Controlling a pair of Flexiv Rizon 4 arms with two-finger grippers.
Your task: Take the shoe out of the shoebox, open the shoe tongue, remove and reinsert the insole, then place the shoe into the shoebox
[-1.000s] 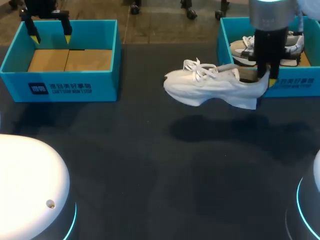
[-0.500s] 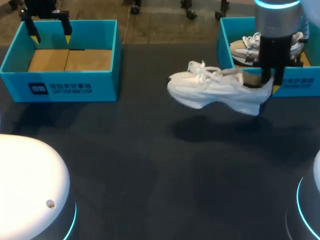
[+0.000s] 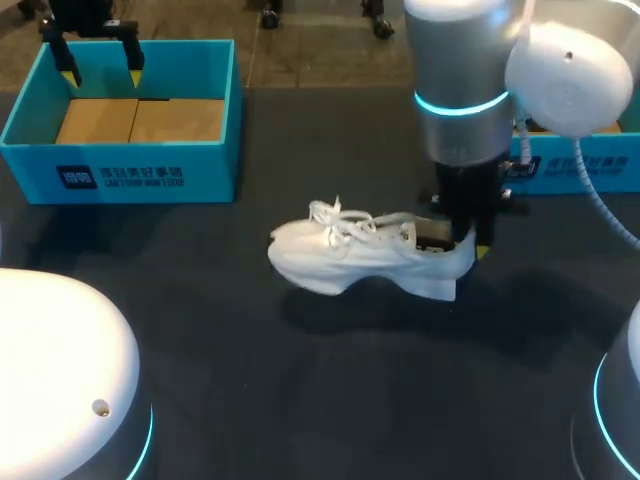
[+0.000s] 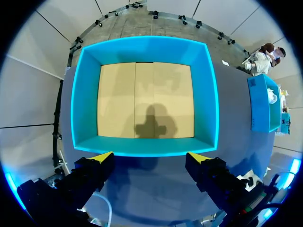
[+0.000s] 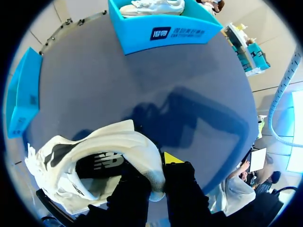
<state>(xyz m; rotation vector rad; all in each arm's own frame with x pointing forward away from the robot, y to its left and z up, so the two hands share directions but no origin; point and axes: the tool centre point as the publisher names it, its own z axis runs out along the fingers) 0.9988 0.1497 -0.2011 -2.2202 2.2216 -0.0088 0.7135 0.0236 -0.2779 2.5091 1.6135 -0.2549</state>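
A white laced shoe (image 3: 355,258) hangs low over the dark table near its middle, toe pointing left. My right gripper (image 3: 468,243) is shut on its heel collar from above. In the right wrist view the heel rim of the shoe (image 5: 99,161) sits pinched between the black fingers of the gripper (image 5: 158,177), one inside the shoe and one outside. The right shoebox (image 5: 163,28) holds a second shoe (image 5: 151,5). My left gripper (image 3: 100,62) stands open over the near side of the left shoebox (image 3: 130,120), whose cardboard floor (image 4: 146,99) is bare ahead of that gripper (image 4: 150,158).
My right arm's big grey body (image 3: 460,90) hides most of the right shoebox (image 3: 580,165) in the head view. Bare dark table (image 3: 330,380) lies in front of the shoe. White robot bases sit at the near corners.
My right arm has carried the shoe away from the right shoebox, leftward, nearer and lower towards the table's middle. The left arm has not moved.
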